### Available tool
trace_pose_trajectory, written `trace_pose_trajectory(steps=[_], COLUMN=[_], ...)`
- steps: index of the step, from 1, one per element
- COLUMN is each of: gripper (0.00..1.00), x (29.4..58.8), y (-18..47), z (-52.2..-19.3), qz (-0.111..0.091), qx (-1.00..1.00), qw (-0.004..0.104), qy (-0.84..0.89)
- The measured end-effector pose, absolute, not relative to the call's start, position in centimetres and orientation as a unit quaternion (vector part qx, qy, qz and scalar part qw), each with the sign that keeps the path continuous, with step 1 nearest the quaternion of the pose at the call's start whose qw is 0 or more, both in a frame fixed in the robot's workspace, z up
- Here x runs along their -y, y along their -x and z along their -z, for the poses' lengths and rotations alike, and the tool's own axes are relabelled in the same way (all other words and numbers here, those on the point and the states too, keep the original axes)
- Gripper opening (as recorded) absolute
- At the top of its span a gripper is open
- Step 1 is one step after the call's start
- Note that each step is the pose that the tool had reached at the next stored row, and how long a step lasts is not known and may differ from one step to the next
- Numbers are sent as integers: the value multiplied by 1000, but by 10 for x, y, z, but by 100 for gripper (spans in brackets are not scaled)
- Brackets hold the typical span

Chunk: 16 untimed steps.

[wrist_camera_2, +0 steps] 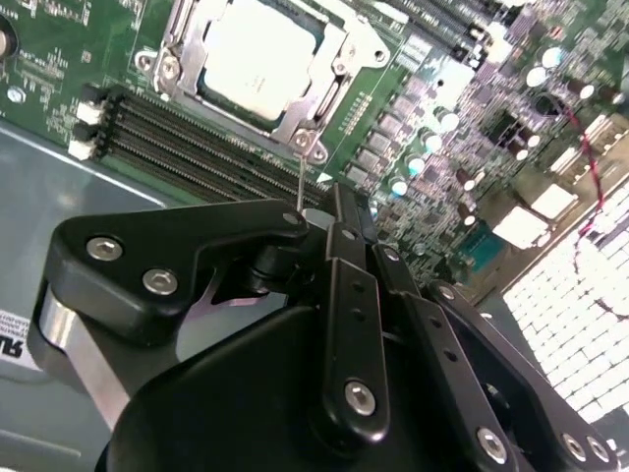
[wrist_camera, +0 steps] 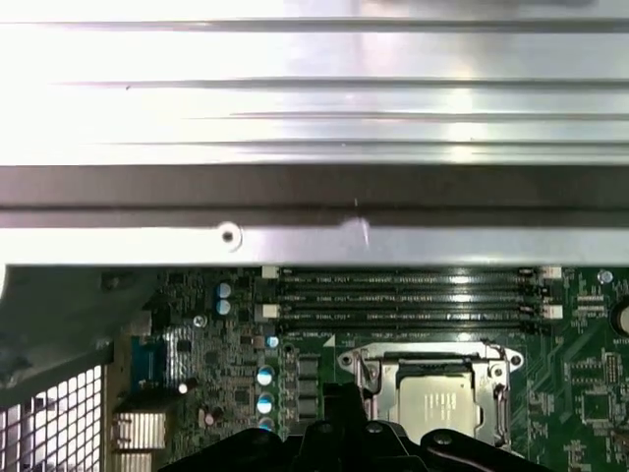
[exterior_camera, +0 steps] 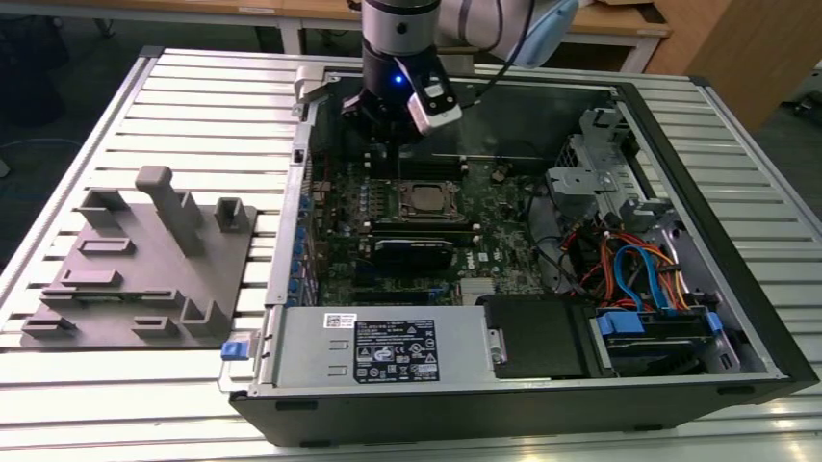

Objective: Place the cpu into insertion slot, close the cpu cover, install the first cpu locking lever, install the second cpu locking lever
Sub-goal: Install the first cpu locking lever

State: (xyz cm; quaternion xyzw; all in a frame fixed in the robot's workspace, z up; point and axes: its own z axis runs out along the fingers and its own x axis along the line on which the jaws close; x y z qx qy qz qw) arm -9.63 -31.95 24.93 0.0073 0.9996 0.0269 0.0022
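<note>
Trouble, in the exterior view, seemed likeliest to come from the cramped quarters. The gripper (exterior_camera: pixel 389 144) hung low inside the open computer case (exterior_camera: pixel 514 409) on the slatted table (exterior_camera: pixel 154 96), just beyond the insertion slot (exterior_camera: pixel 422 199). A sideways drift could have knocked it against the case wall or the board's parts. The case held a green motherboard (exterior_camera: pixel 341 241), a grey power-supply box (exterior_camera: pixel 372 351) and a bundle of coloured cables (exterior_camera: pixel 636 269). A grey fixture block (exterior_camera: pixel 141 260) lay well apart on the table.

In the second wrist view the cpu (wrist_camera_2: pixel 257 51) sat in the insertion slot, with the cpu cover (wrist_camera_2: pixel 319 93) folded down around it. The fingers (wrist_camera_2: pixel 342 221) were clenched together at the end of a thin locking lever (wrist_camera_2: pixel 299 177), seemingly pinching it. By my judgement so thin a rod could slip from the pinch or bend if pulled off its arc. If it were sprung, it might also snap back onto the cpu cover.

In the first wrist view the cpu (wrist_camera: pixel 439 408) lay framed by the cpu cover (wrist_camera: pixel 432 356), near the long black memory slots (wrist_camera: pixel 408 295). These stood close enough for a stray lever end to scrape them.
</note>
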Motion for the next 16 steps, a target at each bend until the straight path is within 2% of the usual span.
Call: trace_pose_trajectory(steps=[16], gripper=[10], x=[312], y=[94], z=[-254], qz=[-27], qx=[-1000], qw=[3], qy=[-2])
